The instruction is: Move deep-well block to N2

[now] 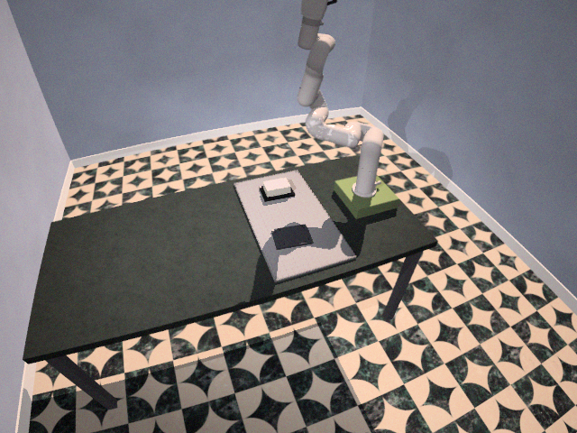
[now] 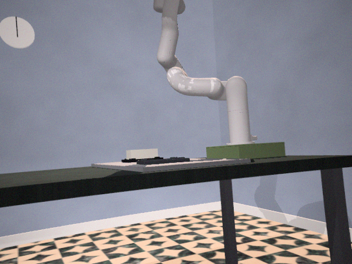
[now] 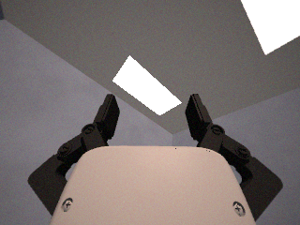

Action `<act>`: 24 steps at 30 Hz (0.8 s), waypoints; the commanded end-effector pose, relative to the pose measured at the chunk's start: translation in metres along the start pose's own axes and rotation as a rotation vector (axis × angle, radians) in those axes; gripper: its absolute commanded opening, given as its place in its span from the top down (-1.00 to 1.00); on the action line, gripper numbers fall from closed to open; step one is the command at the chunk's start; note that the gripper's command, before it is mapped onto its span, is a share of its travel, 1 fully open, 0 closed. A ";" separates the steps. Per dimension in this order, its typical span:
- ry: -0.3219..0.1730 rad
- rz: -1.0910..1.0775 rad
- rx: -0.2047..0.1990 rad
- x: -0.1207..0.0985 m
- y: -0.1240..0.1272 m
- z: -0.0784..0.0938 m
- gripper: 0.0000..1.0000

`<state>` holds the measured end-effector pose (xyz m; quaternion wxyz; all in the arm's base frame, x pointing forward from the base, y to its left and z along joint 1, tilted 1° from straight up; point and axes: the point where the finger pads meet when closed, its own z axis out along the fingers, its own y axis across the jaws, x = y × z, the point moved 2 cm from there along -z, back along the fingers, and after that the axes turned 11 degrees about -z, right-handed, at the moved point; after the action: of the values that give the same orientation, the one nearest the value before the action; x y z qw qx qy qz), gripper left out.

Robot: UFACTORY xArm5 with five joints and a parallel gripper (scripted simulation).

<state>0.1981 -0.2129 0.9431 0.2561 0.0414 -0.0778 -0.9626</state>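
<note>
Item: long dark-green table top (image 1: 140, 261) on dark legs, over a checkered star-tiled floor (image 1: 419, 349).

Item: pale grey rectangular deck plate (image 1: 297, 224) lying on the table beside the arm.

Item: green block pedestal (image 1: 389, 205) carrying the white jointed arm (image 1: 368, 158). The arm rose from the pedestal, elbowed sideways, then climbed steeply out of the top of both room views, well above the deck.

Item: cream deep-well block (image 1: 277, 187), seated on the far black nest N1 (image 1: 263, 197). Not lifted.

Item: flat black nest N2 (image 1: 292, 236), nearer on the plate, unoccupied, in the arm's shadow.

Item: black two-fingered claw (image 3: 152, 114), seen only from the wrist; spread fully wide, nothing between its fingers, pointed up at the grey ceiling and its bright panels.

Risk noted: the claw faced away from the work, so a long swing down lay ahead. A poorly squared descent could clip the block's edge and skew it on N1, or a grip taken off-centre could tilt it and spoil the A1 alignment at N2.
</note>
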 end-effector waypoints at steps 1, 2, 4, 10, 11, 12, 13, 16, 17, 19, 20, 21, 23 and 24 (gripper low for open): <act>0.005 -0.010 0.048 0.010 -0.005 0.004 -1.00; 0.008 -0.017 0.080 0.015 -0.008 0.006 -1.00; 0.007 -0.020 0.095 0.020 -0.016 0.010 -1.00; 0.001 -0.021 0.096 0.030 -0.040 0.021 -1.00; 0.000 -0.021 0.096 0.031 -0.044 0.022 -1.00; -0.001 -0.027 0.128 0.037 -0.047 0.024 -1.00; -0.003 -0.033 0.160 0.042 -0.051 0.026 -1.00; -0.008 -0.043 0.208 0.050 -0.063 0.030 -1.00; -0.008 -0.043 0.208 0.050 -0.063 0.030 -1.00; -0.008 -0.043 0.208 0.050 -0.067 0.032 -1.00; -0.009 -0.043 0.208 0.051 -0.072 0.033 -1.00; -0.010 -0.043 0.208 0.052 -0.076 0.035 -1.00; -0.011 -0.043 0.208 0.053 -0.085 0.038 -1.00; -0.012 -0.043 0.208 0.054 -0.089 0.039 -1.00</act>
<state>0.1135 -0.1700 0.9617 0.2296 0.0647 -0.1756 -0.9551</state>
